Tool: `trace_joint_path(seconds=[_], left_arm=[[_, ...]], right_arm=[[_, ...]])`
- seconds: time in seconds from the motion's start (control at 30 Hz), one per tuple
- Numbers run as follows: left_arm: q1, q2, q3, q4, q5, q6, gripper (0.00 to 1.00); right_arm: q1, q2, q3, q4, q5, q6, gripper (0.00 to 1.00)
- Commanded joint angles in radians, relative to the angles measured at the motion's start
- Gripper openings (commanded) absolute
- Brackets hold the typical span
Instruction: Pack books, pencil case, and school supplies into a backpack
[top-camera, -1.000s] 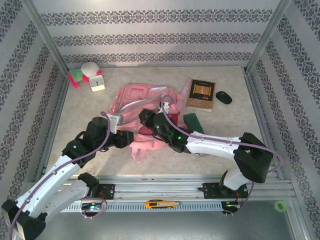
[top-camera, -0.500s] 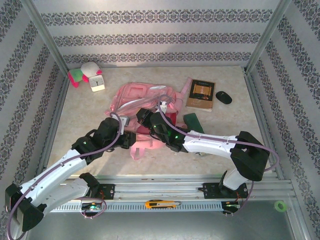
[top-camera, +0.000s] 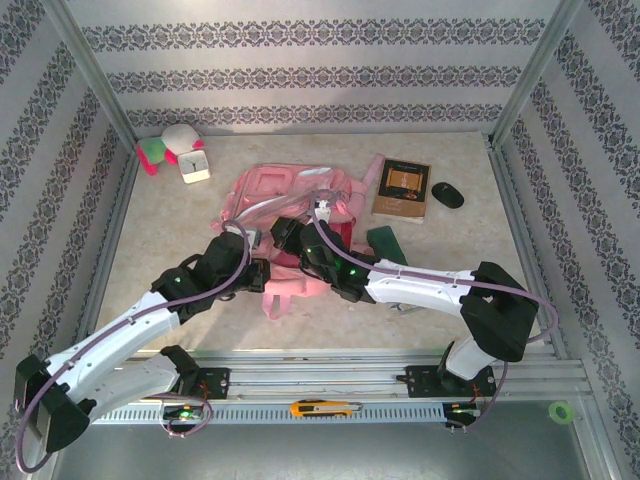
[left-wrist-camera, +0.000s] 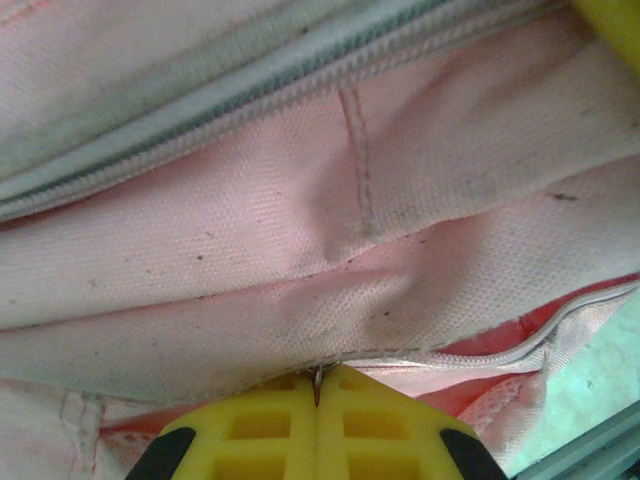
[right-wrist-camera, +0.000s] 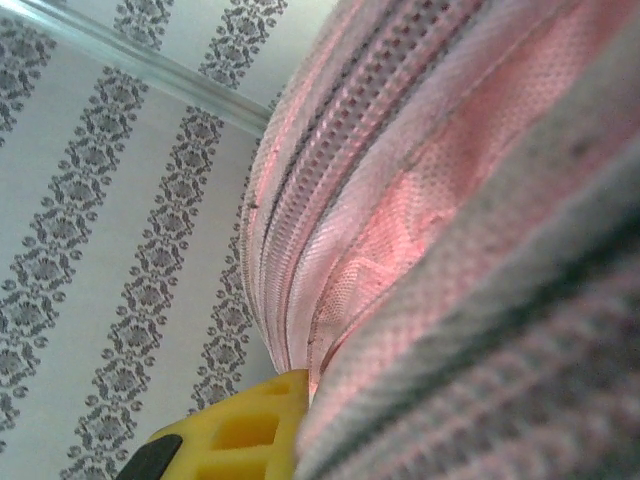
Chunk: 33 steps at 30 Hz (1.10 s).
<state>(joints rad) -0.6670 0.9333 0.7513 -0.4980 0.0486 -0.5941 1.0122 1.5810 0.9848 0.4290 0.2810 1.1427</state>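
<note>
Your left hand (left-wrist-camera: 317, 373) has come forward to the backpack (top-camera: 285, 190), which lies in the middle of the counter (top-camera: 170, 230), and clenched on its fabric. Your right hand (top-camera: 288, 237) grips the rim. The step seems to be opening; next, pull the mouth apart gently.

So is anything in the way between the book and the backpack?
No, nothing lies between the book and the backpack. They sit side by side, and the pink strap nearly reaches the book.
</note>
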Motion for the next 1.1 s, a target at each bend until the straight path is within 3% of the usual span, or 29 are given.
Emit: trace_joint_path(seconds=[0.0, 0.2, 0.37, 0.6, 0.7, 0.8, 0.83, 0.93, 1.07], left_arm=[[-0.005, -0.036, 0.038, -0.016, -0.003, -0.06, 0.0], [0.026, -0.054, -0.016, 0.029, 0.121, -0.124, 0.0], [0.11, -0.033, -0.057, 0.086, 0.349, -0.152, 0.0], [0.169, 0.011, -0.018, -0.02, 0.556, -0.033, 0.0], [0.169, 0.036, 0.025, -0.166, 0.501, 0.095, 0.0], [0.169, 0.038, 0.066, -0.301, 0.334, 0.233, 0.0], [0.17, 0.032, 0.071, -0.324, 0.267, 0.227, 0.0], [0.177, -0.003, 0.054, -0.289, 0.243, 0.241, 0.0], [0.177, -0.015, 0.077, -0.316, 0.09, 0.246, 0.0]], right_arm=[[0.016, -0.019, 0.013, 0.066, -0.105, -0.099, 0.0], [0.006, -0.007, -0.041, 0.161, -0.206, -0.126, 0.0], [-0.021, -0.019, -0.057, 0.19, -0.311, -0.183, 0.0], [-0.088, -0.021, -0.071, 0.205, -0.512, -0.24, 0.0], [-0.112, -0.025, -0.083, 0.197, -0.566, -0.228, 0.0], [-0.132, -0.05, -0.102, 0.189, -0.583, -0.211, 0.0], [-0.141, -0.06, -0.104, 0.183, -0.594, -0.203, 0.0], [-0.17, -0.084, -0.105, 0.179, -0.648, -0.179, 0.0], [-0.213, -0.125, -0.1, 0.169, -0.72, -0.146, 0.0]])
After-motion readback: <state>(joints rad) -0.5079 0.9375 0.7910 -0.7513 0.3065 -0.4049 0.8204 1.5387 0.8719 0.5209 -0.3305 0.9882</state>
